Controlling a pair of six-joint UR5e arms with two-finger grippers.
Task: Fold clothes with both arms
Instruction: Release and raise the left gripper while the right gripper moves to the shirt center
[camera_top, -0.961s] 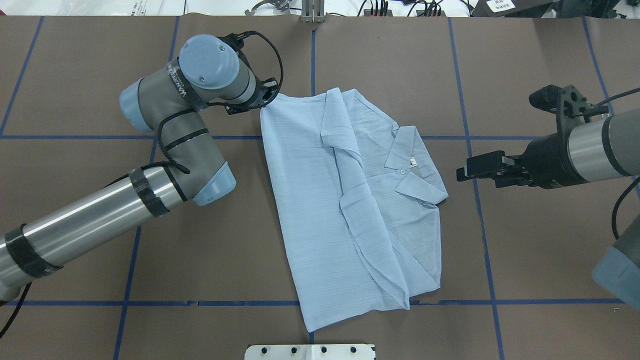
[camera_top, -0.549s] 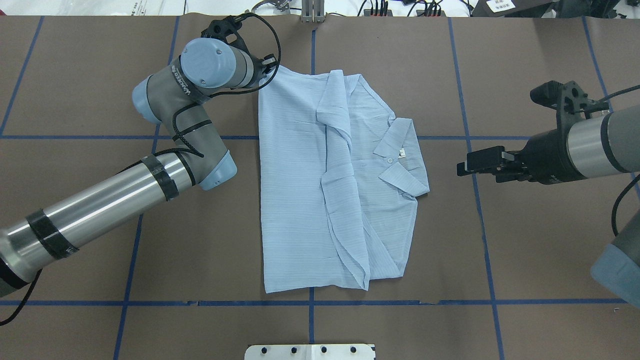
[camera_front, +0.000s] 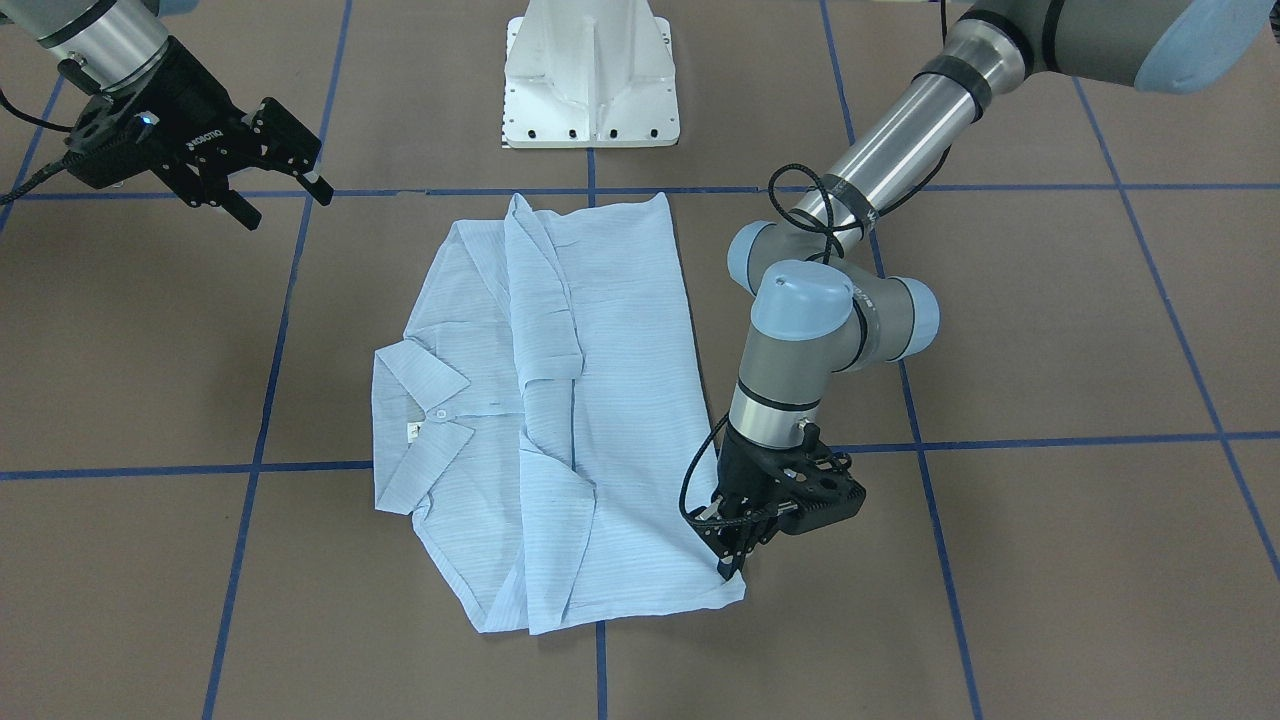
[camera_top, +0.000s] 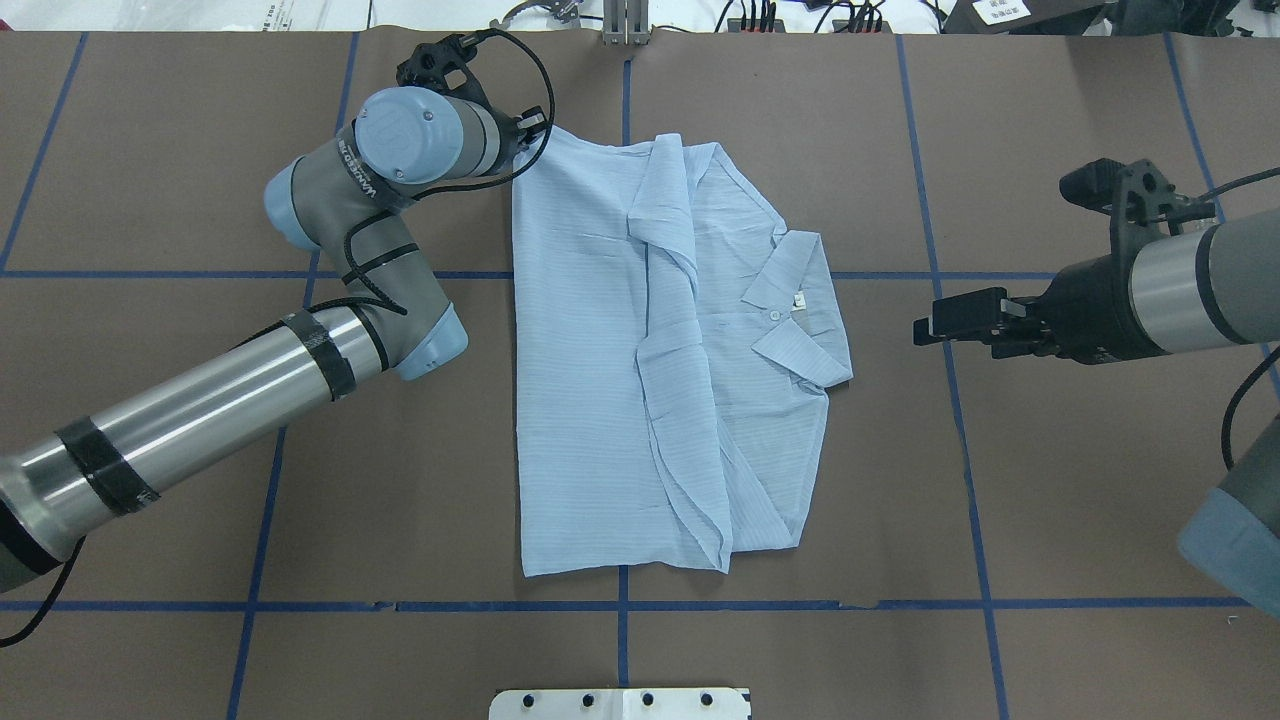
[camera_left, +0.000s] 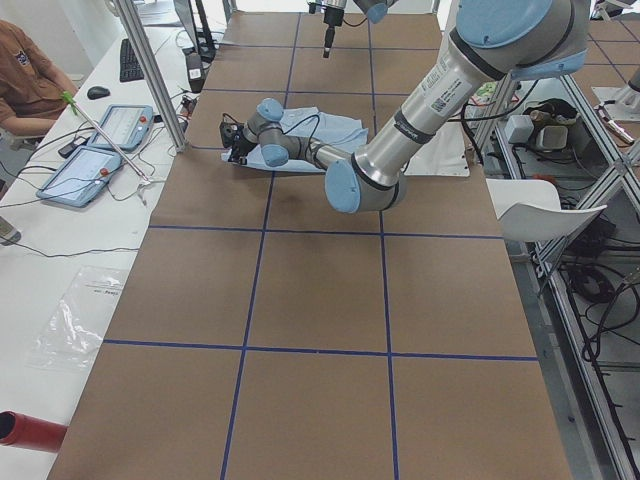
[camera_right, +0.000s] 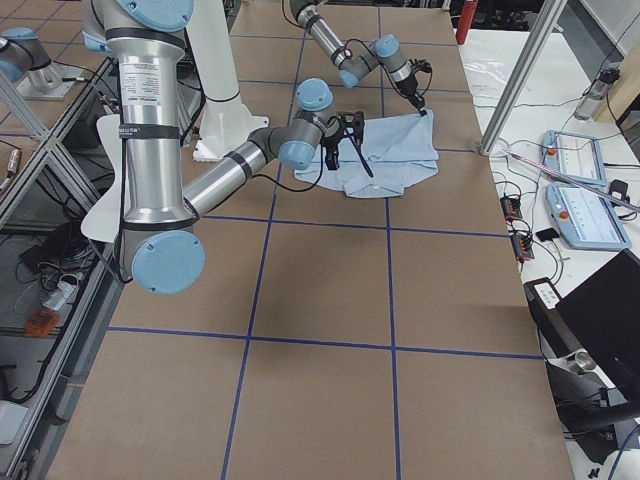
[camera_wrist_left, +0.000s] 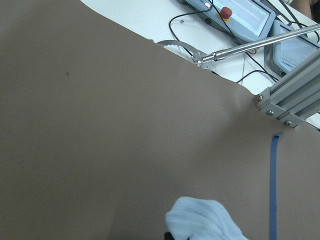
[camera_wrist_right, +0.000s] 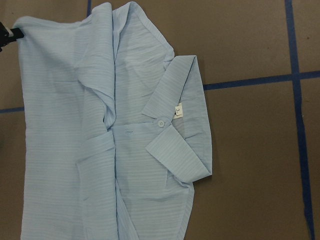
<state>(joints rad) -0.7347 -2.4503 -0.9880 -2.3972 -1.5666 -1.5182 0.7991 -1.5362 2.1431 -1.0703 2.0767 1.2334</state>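
The light blue striped shirt (camera_top: 590, 400) lies flat and partly folded on the brown table, its collar (camera_top: 800, 310) towards my right arm. It also shows in the front view (camera_front: 610, 330) and the right wrist view (camera_wrist_right: 65, 125). My left gripper (camera_top: 528, 125) is shut on the shirt's far left corner, low at the table (camera_front: 735, 560). The left wrist view shows bunched cloth (camera_wrist_left: 205, 220) at its bottom edge. My right gripper (camera_top: 925, 328) is open and empty, held above the table to the right of the collar, apart from the shirt (camera_front: 285, 200).
The white pedestal base (camera_front: 590, 70) stands at the near table edge (camera_top: 620, 703). Blue tape lines (camera_top: 960, 400) cross the brown cover. An aluminium post (camera_top: 625, 25) and cables sit at the far edge. A person and control tablets (camera_left: 100, 130) are beyond it.
My left gripper pulled the shirt's corner away from the robot and slightly left. The shirt swung round and now lies square to the tape lines. The right gripper barely moved.
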